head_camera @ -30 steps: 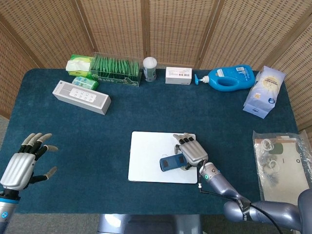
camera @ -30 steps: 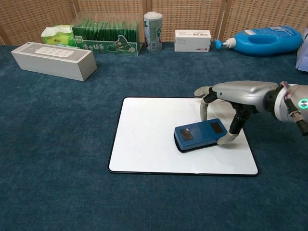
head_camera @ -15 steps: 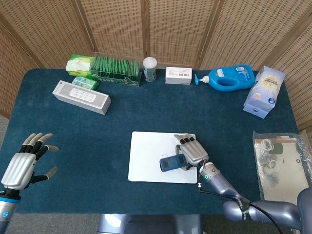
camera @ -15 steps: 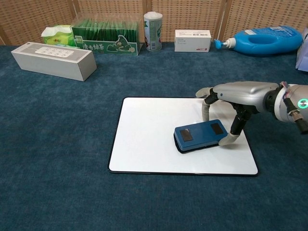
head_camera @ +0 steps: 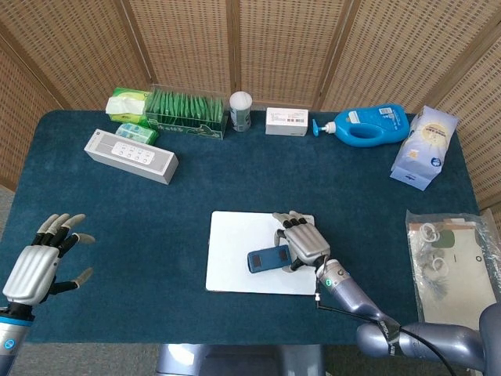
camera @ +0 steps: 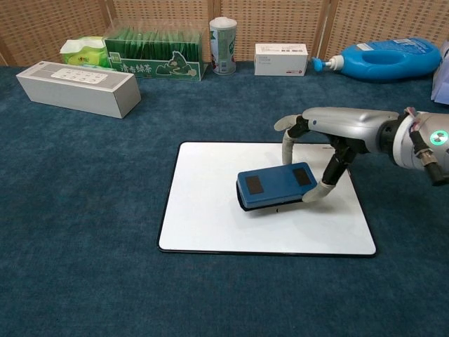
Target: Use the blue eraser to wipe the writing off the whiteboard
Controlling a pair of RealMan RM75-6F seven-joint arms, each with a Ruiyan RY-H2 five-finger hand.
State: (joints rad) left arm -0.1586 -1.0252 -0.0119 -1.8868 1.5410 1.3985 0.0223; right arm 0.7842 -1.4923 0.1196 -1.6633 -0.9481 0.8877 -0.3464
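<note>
Eraser (camera: 275, 186), blue and rectangular with two small dark squares on top, is held slightly above the middle of the whiteboard (camera: 203, 217). The right robot hand (camera: 330, 140) reaches over its right end, fingers (camera: 332, 172) arched down and touching that end on both sides, gripping it. The whiteboard is a white rectangle with a thin dark edge, lying flat on the blue tabletop (camera: 84, 210); its visible surface looks clean, though a tiny dark mark shows just under the eraser's front edge.

Along the far edge, a clear box (head_camera: 186, 110) holds a row of green packets standing upright. Beside it on the left sits a green tissue pack (head_camera: 129, 103). A white cylinder tub (head_camera: 240, 110) with a green label stands to the right of the box, then a small white carton (head_camera: 286, 121), then a blue bottle (head_camera: 365, 125) lying on its side. A pale blue bag (head_camera: 423, 146) rests near the right edge. A clear plastic pouch (head_camera: 454, 258) at the right holds small white rings and paper. A long white power strip lies toward the left.

The left robot hand (head_camera: 41, 262) hovers at the near left, fingers spread wide, holding nothing.
</note>
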